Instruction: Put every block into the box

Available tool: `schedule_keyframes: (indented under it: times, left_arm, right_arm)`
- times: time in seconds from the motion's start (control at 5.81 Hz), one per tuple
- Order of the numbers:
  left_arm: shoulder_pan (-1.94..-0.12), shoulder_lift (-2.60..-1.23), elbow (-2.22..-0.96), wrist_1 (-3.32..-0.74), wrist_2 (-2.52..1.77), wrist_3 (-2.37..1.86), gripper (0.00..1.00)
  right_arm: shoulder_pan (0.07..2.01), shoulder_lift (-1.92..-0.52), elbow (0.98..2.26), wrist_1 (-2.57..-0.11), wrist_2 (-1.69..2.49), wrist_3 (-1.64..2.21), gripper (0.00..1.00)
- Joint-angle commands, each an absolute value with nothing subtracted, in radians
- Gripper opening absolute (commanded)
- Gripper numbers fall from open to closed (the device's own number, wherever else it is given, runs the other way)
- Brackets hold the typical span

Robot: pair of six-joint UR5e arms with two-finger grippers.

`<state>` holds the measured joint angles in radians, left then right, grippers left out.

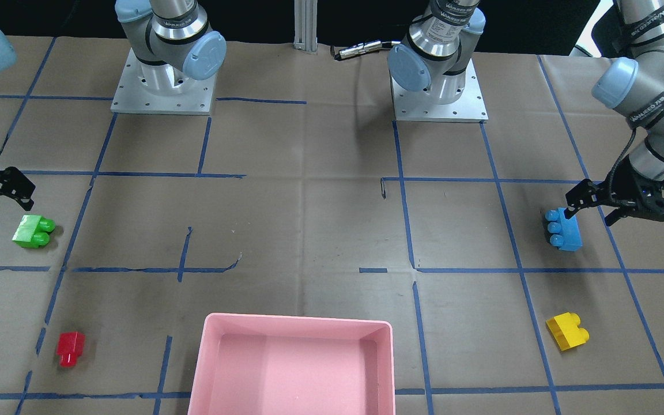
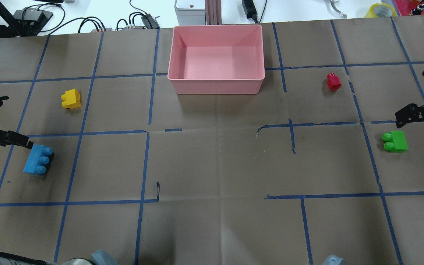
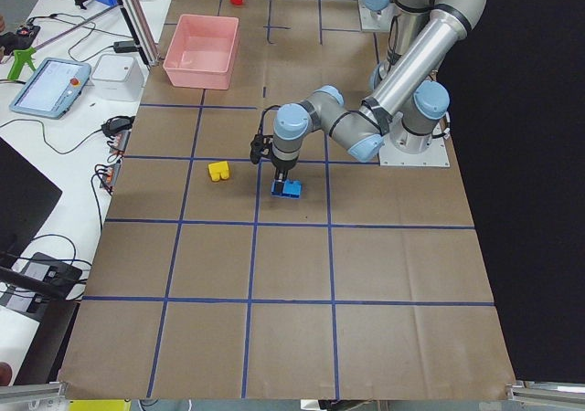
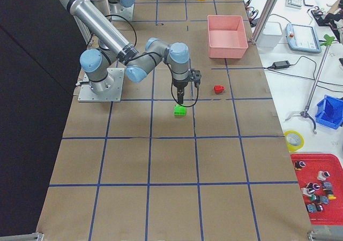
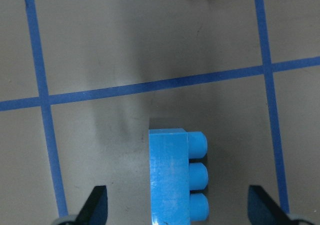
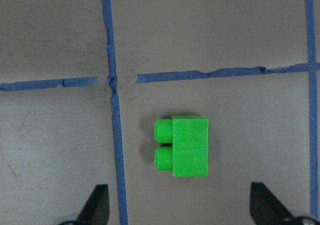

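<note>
The blue three-stud brick (image 1: pixel 563 231) lies on its side on the table. My left gripper (image 1: pixel 591 214) is open just above it, and in the left wrist view its fingertips (image 5: pixel 97 207) stand on either side of the brick (image 5: pixel 175 177). The green two-stud brick (image 1: pixel 33 231) lies under my right gripper (image 1: pixel 0 202), which is open; in the right wrist view the brick (image 6: pixel 182 146) sits ahead of the spread fingertips (image 6: pixel 95 205). The yellow brick (image 2: pixel 71 99) and the red brick (image 2: pixel 333 81) lie loose on the table. The pink box (image 2: pixel 215 86) holds nothing.
Brown paper with a grid of blue tape lines (image 2: pixel 145 165) covers the table. The two arm bases (image 1: pixel 162 86) stand at the robot's side of the table. Cables and devices (image 2: pixel 98 22) lie beyond the far edge behind the box.
</note>
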<state>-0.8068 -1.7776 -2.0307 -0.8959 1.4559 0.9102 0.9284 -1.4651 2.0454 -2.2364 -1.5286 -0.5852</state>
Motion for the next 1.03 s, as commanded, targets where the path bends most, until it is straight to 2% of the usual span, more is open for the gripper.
schedule_keyframes:
  times: [0.0, 0.52, 0.86]
  left_arm:
    - [-0.807, -1.822, -2.066, -0.832, 1.456, 0.914, 0.99]
    - [-0.811, -1.923, -2.092, -0.656, 1.46, 0.925, 0.99]
    - [-0.816, -1.919, -2.1, -0.638, 1.453, 0.927, 0.99]
  right_arm:
    - [0.899, -1.407, 2.101, -2.359, -1.513, -0.597, 1.0]
    - [0.897, -1.312, 2.109, -2.437, -1.513, -0.603, 1.0]
    - [0.897, -1.307, 2.134, -2.472, -1.513, -0.601, 1.0]
